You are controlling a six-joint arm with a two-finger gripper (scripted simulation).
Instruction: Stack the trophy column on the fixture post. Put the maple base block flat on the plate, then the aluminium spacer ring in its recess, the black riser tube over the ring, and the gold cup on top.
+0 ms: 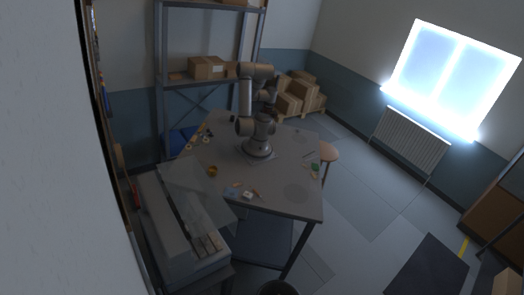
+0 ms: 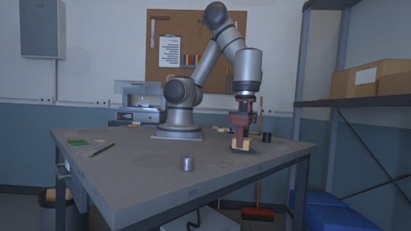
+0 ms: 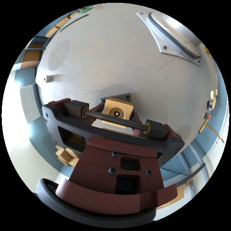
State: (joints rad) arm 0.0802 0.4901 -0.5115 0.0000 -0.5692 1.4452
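On the table's far side behind the robot base, the maple base block [image 2: 242, 143] lies flat on the dark fixture plate [image 2: 243, 150]. The post shows through the block's round recess [image 3: 117, 113]. My gripper [image 2: 241, 141] stands straight over the block, its fingers closed on the block's sides. The aluminium spacer ring [image 2: 187, 163] stands alone toward the table's near edge in the second side camera. The black riser tube [image 2: 266, 137] stands upright just beyond the block. The gold cup [image 1: 212, 170] sits on the other side of the base, near the machine's glass hood.
A steel shelving rack [image 2: 356, 96] with cardboard boxes stands close to the table's corner. The robot base [image 2: 178, 128] sits mid-table. A pencil [image 2: 102, 149] and a green card [image 2: 77, 142] lie near the far left edge. Small parts [image 1: 200, 138] are scattered by the shelf.
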